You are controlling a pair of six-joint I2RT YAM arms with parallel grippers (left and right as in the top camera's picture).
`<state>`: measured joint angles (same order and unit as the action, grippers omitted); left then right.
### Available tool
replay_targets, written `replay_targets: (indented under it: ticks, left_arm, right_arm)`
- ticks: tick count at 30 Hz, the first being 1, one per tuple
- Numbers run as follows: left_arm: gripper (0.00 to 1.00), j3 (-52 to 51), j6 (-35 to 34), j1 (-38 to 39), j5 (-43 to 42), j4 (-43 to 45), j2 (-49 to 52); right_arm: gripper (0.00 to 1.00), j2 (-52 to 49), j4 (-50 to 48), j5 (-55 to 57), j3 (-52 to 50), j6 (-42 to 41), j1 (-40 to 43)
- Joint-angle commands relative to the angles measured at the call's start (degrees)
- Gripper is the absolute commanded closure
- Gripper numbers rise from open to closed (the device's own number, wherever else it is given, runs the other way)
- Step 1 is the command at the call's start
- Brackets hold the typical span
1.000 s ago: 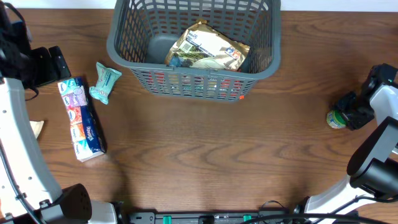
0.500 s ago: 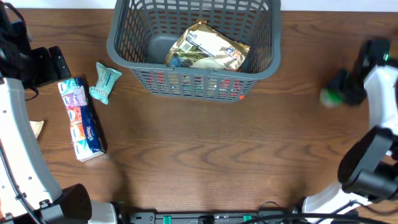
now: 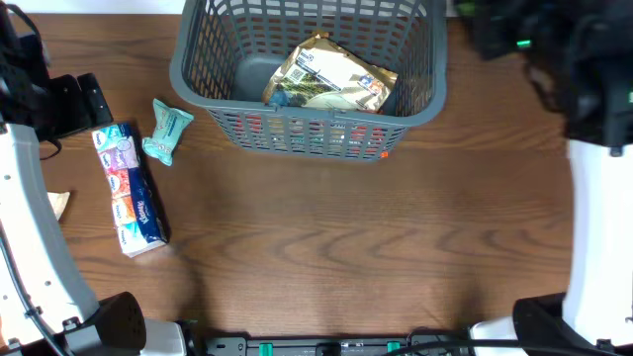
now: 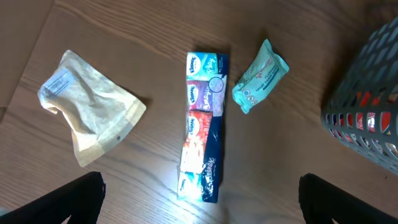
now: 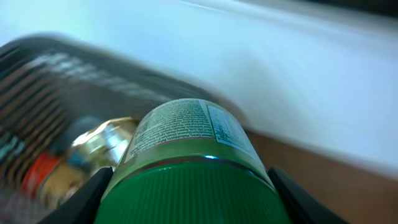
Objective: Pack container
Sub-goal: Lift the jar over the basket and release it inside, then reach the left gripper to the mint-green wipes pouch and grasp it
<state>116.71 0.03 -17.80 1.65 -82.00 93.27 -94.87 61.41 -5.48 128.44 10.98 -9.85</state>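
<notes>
The container (image 3: 307, 126), a dark grey lattice basket, stands at the back centre with a gold packet (image 3: 331, 77) inside. Its corner shows as the container (image 4: 367, 118) in the left wrist view and as a blurred lattice (image 5: 56, 74) in the right wrist view. My right gripper (image 5: 193, 199) is shut on a jar (image 5: 186, 155) with a green ribbed lid and a printed label. Overhead, the right gripper (image 3: 514, 40) is a dark blur with a green smear just past the container's right rim. My left gripper (image 4: 202, 202) hangs open above a tissue multipack (image 4: 202, 134).
Left of the container lie the tissue multipack (image 3: 131, 188), a small teal packet (image 3: 166, 132) and a beige pouch (image 4: 90, 115). The teal packet (image 4: 260, 76) sits between the multipack and the container. The right arm's white link (image 3: 593, 227) stands along the right edge.
The right arm has swung from the table's right edge up and leftward to the container's far right corner, carrying the jar. The left arm and the packets have not moved.
</notes>
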Motion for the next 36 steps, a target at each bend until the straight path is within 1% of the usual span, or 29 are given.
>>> replay_targets:
  ticks: [1, 4, 7, 14, 19, 20, 22, 23, 27, 31, 34, 36]
  left_arm:
    - [0.01, -0.2, 0.2, -0.2, -0.2, 0.0, 0.2]
    - [0.01, -0.2, 0.2, -0.2, -0.2, 0.0, 0.2]
    - [0.01, -0.2, 0.2, -0.2, -0.2, 0.0, 0.2]
    - [0.01, -0.2, 0.2, -0.2, -1.7, -0.3, 0.2]
    - [0.01, -0.2, 0.2, -0.2, -1.7, -0.4, 0.2]
    - [0.02, -0.2, 0.2, -0.2, -1.7, -0.4, 0.2]
    - [0.01, -0.2, 0.2, -0.2, -1.7, -0.4, 0.2]
    - [0.01, -0.2, 0.2, -0.2, -1.7, -0.6, 0.2]
    - [0.01, -0.2, 0.2, -0.2, -1.7, -1.0, 0.2]
    - [0.01, 0.0, -1.4, -0.2, -1.7, -1.2, -1.2]
    - [0.01, 1.3, -1.3, 0.5, -1.7, -1.2, -3.4]
    - [0.01, 2.6, 0.2, 1.7, -1.7, -1.2, -5.3]
  right_arm:
    - [0.99, -3.0, -3.9, -0.1, 0.0, 14.3, -4.8]
    - [0.99, -6.8, -8.7, -0.1, 0.0, 16.3, -7.1]
    - [0.99, -11.5, -10.1, -0.5, 0.0, 16.3, -7.5]
    - [0.99, -25.2, -4.5, -0.8, 0.0, 16.0, -7.6]
    - [0.99, -28.1, -1.9, -0.8, 0.0, 15.8, -8.0]
    - [0.87, -28.1, -1.4, -0.8, 0.0, 15.8, -8.1]
    - [0.32, -28.2, -0.2, -0.8, 0.0, 15.8, -8.1]
    - [0.01, -27.7, 0.5, -0.8, 0.0, 15.3, -8.1]
    - [0.01, -25.4, 1.4, -0.8, 0.2, 12.8, -8.1]
    - [0.01, -19.6, 0.2, -0.7, 1.3, 11.0, -7.7]
    - [0.01, -14.0, -2.1, 2.6, 2.8, 6.6, -6.6]
    - [0.01, -10.0, -3.2, 4.8, 3.1, 2.8, -5.3]
